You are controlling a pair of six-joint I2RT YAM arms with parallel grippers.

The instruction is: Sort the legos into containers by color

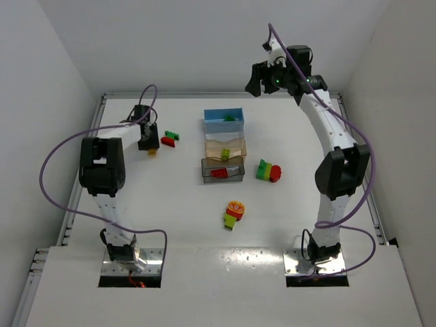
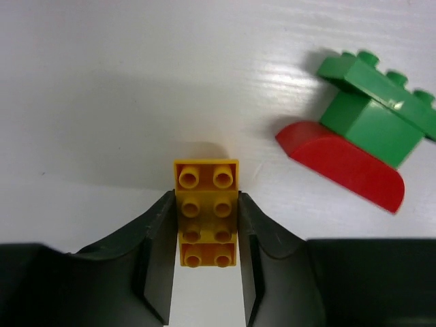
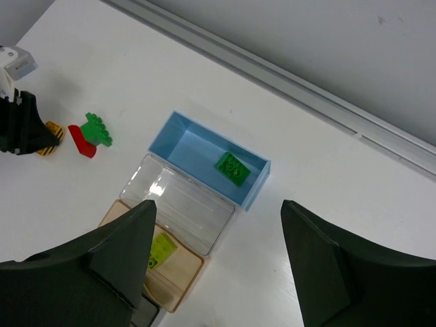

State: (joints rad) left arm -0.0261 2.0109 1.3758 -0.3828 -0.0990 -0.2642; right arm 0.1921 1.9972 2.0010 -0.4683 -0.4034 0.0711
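— What's the setting?
— A white worktop [image 1: 170, 225], glossy along its near edge, boxed in by plain white walls [image 1: 184, 41], with a metal rail [image 1: 204, 95] along the far side.
— And the containers?
— Four translucent bins stand in a column mid-worktop, touching: the blue bin [image 1: 207, 122] farthest, then a clear bin, then the tan bin [image 1: 240, 145], then the grey bin [image 1: 204, 170] nearest. A green brick [image 1: 229, 118] lies in the blue one, a yellow-green brick [image 1: 225, 156] in the tan, a red brick [image 1: 219, 173] in the grey.
— Loose pieces?
— A green-on-red clump [image 2: 354, 146] sits far left. A green, yellow and red clump [image 1: 268, 171] sits right of the grey bin. An orange-topped clump [image 1: 234, 213] lies nearer the arms.
— The pincers?
— The left pincer [image 2: 206, 204] is clenched on a studded yellow brick [image 2: 206, 177] resting on the worktop, just beside the green-on-red clump. The right pincer [image 3: 216, 218] hangs high over the far side, fingers spread wide and holding nothing.
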